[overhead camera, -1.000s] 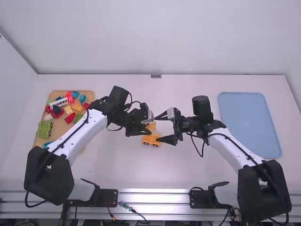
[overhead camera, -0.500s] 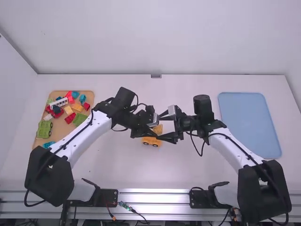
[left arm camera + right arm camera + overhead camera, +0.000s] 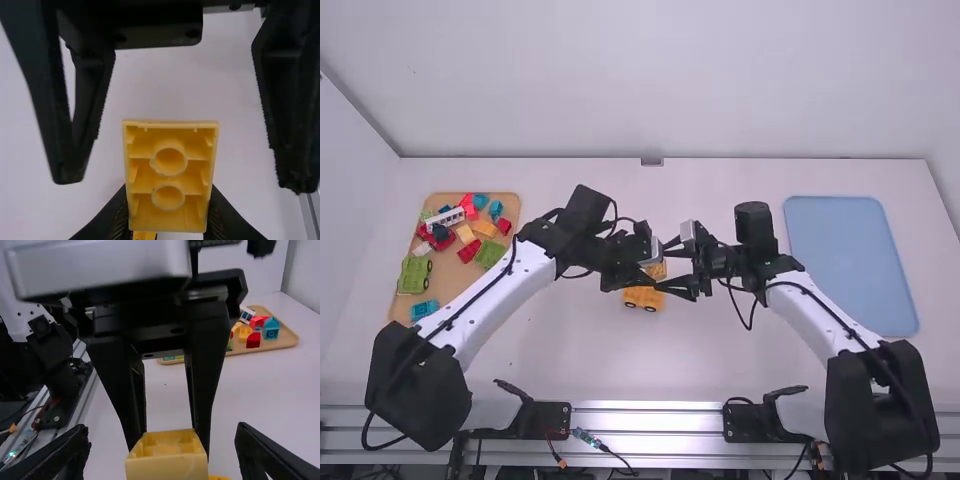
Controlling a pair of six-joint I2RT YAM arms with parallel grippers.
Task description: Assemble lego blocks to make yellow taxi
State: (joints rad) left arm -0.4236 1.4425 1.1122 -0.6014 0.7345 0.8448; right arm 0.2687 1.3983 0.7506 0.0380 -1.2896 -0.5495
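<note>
In the high view, my left gripper (image 3: pixel 650 272) is near the middle of the table, shut on a yellow block (image 3: pixel 658 269). Facing it from the right is my right gripper (image 3: pixel 662 266), its fingers apart on either side of the block. An orange-yellow wheeled base (image 3: pixel 643 298) rests on the table below them. The left wrist view has the hollow underside of the yellow block (image 3: pixel 170 175) between the fingers of my left gripper (image 3: pixel 168 207). In the right wrist view, the same block (image 3: pixel 167 466) is between the open fingers of my right gripper (image 3: pixel 161 435), with a gap each side.
A wooden tray (image 3: pixel 448 265) at the left holds several loose coloured blocks and a green wheeled base (image 3: pixel 414 275). At the far right lies a blue tray (image 3: pixel 850 265). Both forearms reach in toward the middle, close together.
My left gripper has moved right with the yellow block, in between the right gripper's fingers. My right gripper has barely moved. The wheeled base has stayed about where it was.
</note>
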